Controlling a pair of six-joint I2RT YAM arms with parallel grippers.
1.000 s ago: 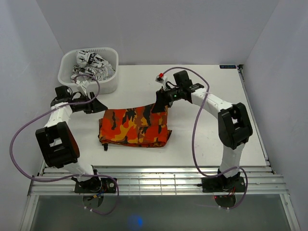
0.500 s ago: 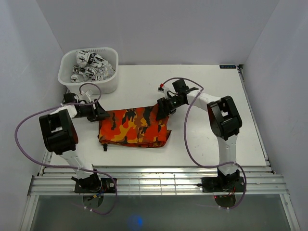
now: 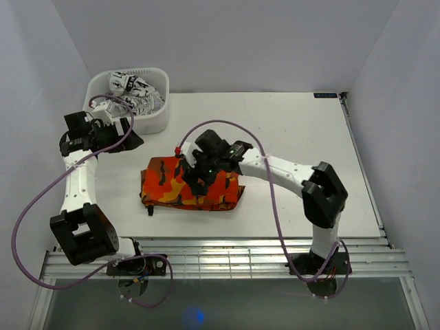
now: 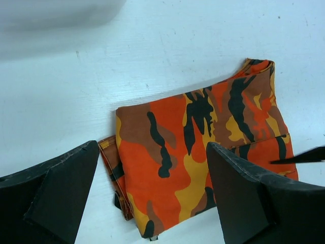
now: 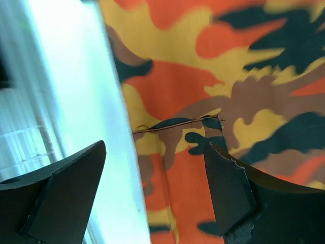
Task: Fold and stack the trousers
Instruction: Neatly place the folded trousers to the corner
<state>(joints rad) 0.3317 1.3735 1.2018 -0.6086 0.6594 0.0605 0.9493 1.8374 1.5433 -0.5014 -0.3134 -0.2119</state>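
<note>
Hanging wide open over the folded orange-camo cloth trousers (image 3: pixel 161 184), the right gripper (image 5: pixel 152 173) might snag one layer and unfold it; the left gripper (image 4: pixel 152 152) is wide open too.

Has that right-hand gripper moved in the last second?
Yes. The right gripper swung left, from the far right corner of the folded orange camouflage trousers to over their middle.

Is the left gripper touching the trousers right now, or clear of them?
Apart. The top view shows the left gripper up near the basket, with a strip of bare table between it and the folded trousers.
</note>
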